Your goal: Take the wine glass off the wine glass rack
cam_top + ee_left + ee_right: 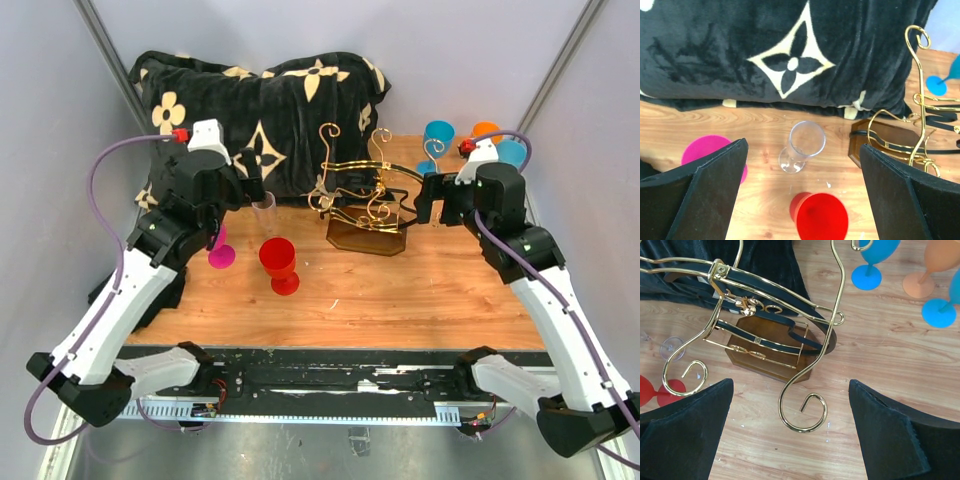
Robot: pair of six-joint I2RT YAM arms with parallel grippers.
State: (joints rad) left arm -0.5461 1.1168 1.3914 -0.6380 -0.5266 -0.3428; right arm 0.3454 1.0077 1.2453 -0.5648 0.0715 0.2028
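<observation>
The gold wire wine glass rack (362,190) stands on its dark brown base (365,238) at mid table; I see no glass hanging on it. A clear wine glass (264,212) stands upright on the wood just left of the rack. My left gripper (243,190) hovers open and empty beside it. In the left wrist view the clear glass (802,145) stands between the spread fingers (705,190), with the rack (920,135) at right. My right gripper (426,200) is open and empty just right of the rack. In the right wrist view a scroll end (802,412) lies between its fingers (890,435).
A red glass (279,262) and a magenta glass (220,255) stand front left. Two blue glasses (437,140) and an orange one (485,130) stand at back right. A black flower-patterned pillow (260,110) fills the back. Grey walls close in on both sides.
</observation>
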